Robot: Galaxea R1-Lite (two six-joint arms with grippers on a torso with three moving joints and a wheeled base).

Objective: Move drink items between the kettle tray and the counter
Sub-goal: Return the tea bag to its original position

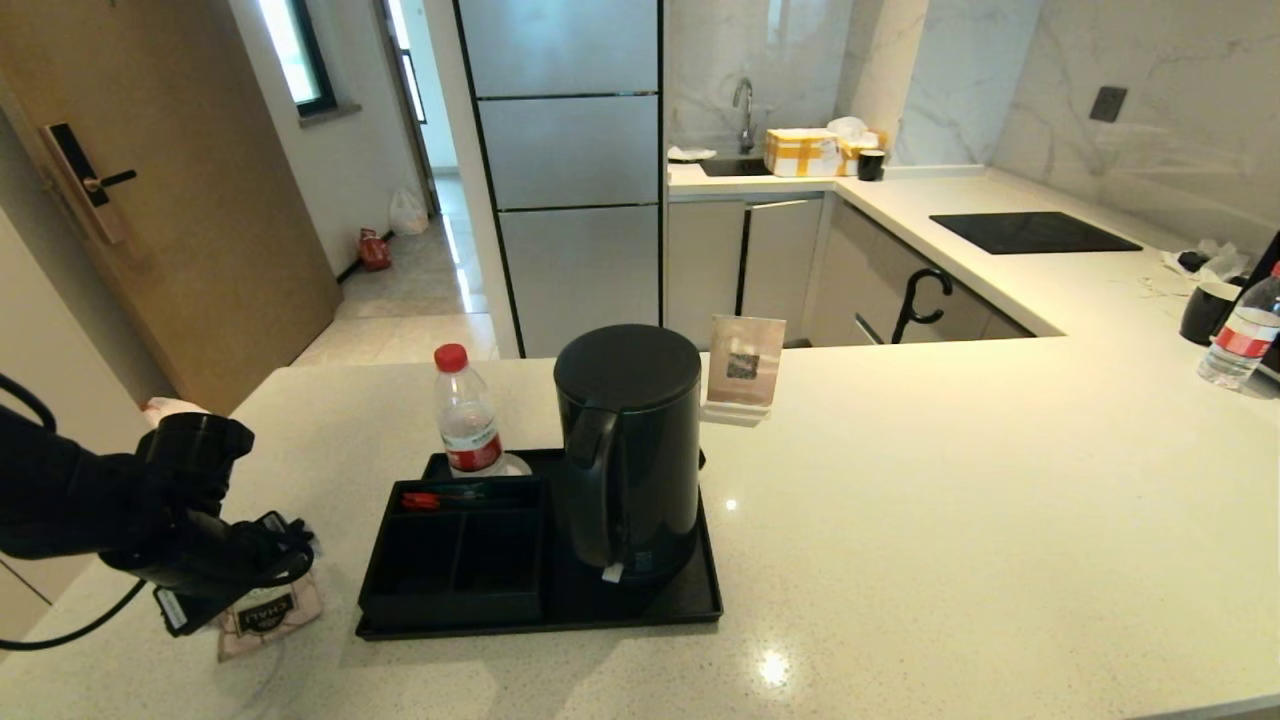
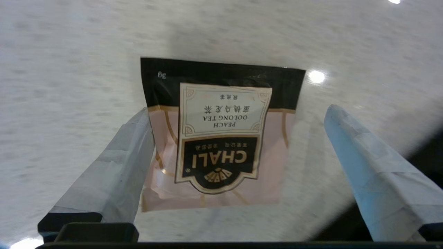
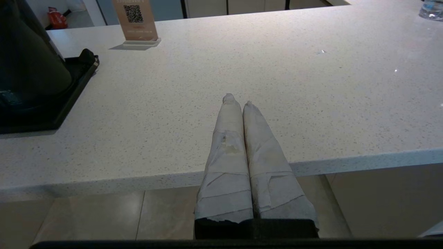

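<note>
The pink "CHALI" tea sachet (image 2: 221, 138) lies flat on the off-white counter (image 1: 950, 520), left of the tray, and shows as a pale corner (image 1: 270, 612) under my left arm. My left gripper (image 2: 238, 110) hangs open just above it. One finger (image 2: 117, 166) overlaps the sachet's edge and the other finger (image 2: 370, 159) stands well clear. The black kettle (image 1: 628, 450) stands on the black tray (image 1: 690, 600), beside the divided box (image 1: 455, 560). My right gripper (image 3: 238, 98) is shut and empty at the counter's near edge, right of the tray (image 3: 74, 86); the head view does not show it.
A clear water bottle with a red cap (image 1: 468, 415) stands at the tray's back left. A QR sign stand (image 1: 745, 365) sits behind the kettle. Far right are another bottle (image 1: 1240, 345), a black mug (image 1: 1208, 312) and a cooktop (image 1: 1030, 232).
</note>
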